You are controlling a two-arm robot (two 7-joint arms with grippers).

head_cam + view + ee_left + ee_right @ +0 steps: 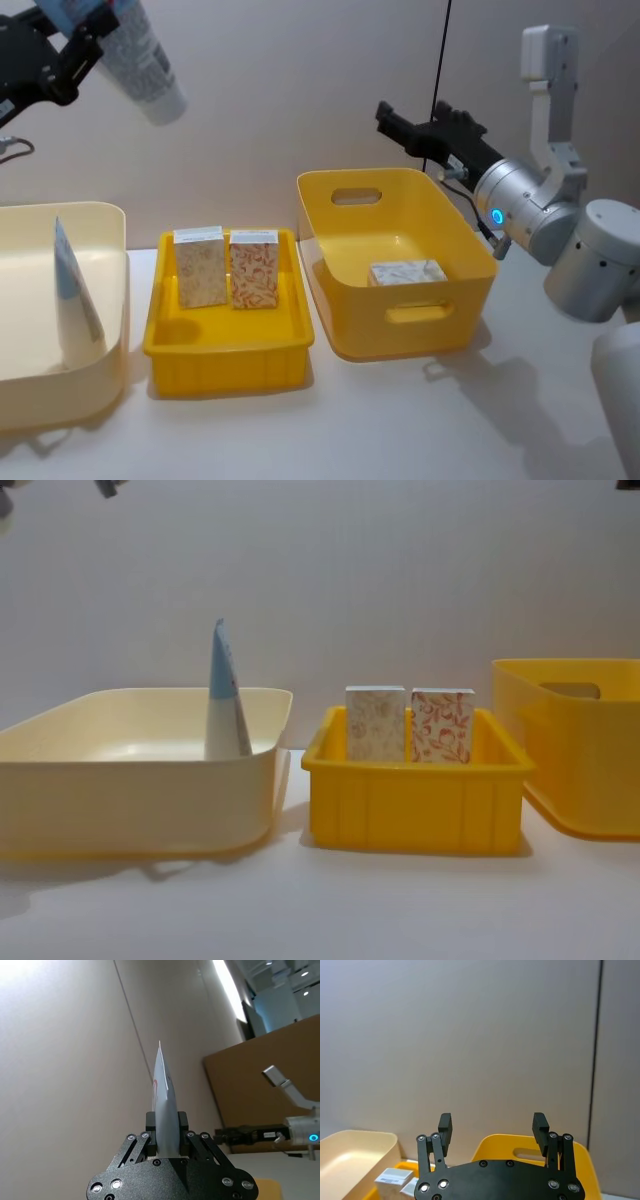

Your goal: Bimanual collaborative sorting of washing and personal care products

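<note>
Against a plain wall (300,70), my left gripper (166,1127) clamps a tube (145,55) aloft; my right gripper (492,1127) hangs with fingers (445,1127) spread wide near the deep bin (440,335).

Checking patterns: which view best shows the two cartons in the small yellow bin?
The head view: beige carton and red carton show whole front faces. The chest view shows their upper halves above the bin wall; the right wrist view catches just their tops.
</note>
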